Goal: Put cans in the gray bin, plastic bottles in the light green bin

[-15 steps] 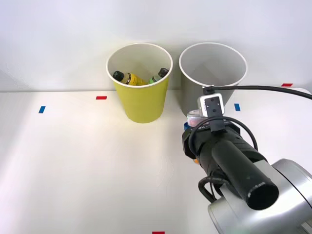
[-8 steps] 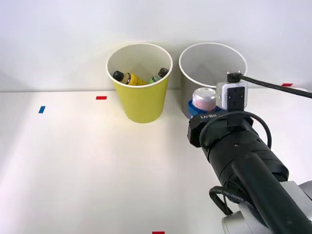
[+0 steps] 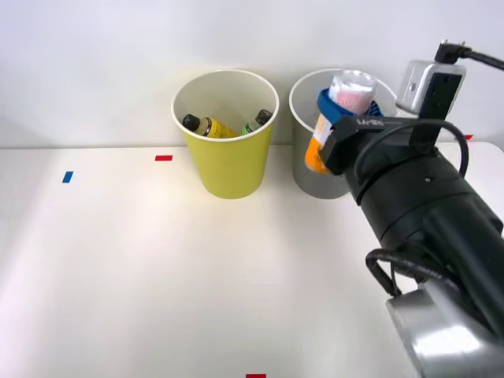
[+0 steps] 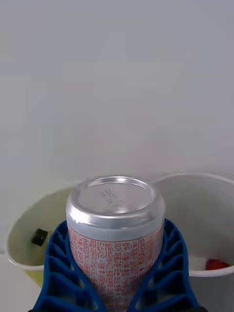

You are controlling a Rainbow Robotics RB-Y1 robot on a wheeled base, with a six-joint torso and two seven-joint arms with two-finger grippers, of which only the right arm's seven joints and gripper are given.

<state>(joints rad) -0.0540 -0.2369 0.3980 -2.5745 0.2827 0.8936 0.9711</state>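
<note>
The can [image 3: 350, 93], pink-and-white patterned with an orange lower half and a silver top, is held nearly upright between the blue fingers [image 3: 329, 105] of my right gripper [image 3: 348, 109]. It hangs at rim height over the front edge of the gray bin [image 3: 302, 164]. In the wrist view the gripper [image 4: 115, 236] is shut on the can [image 4: 114, 243], with the gray bin [image 4: 214, 274] behind it. Left of it, the light green bin [image 3: 230, 167] holds two plastic bottles, one yellow-bodied [image 3: 208, 125] and one with a green label [image 3: 254, 123].
Both bins stand side by side against the white wall at the table's back. Red tape marks [image 3: 164, 157] [image 3: 256, 376] and a blue one [image 3: 68, 176] lie on the white table [image 3: 142, 260]. A small red-and-white patch [image 4: 214, 264] shows low inside the gray bin.
My right arm has lifted the can from near the table in front of the gray bin up and back to the height of that bin's rim.
</note>
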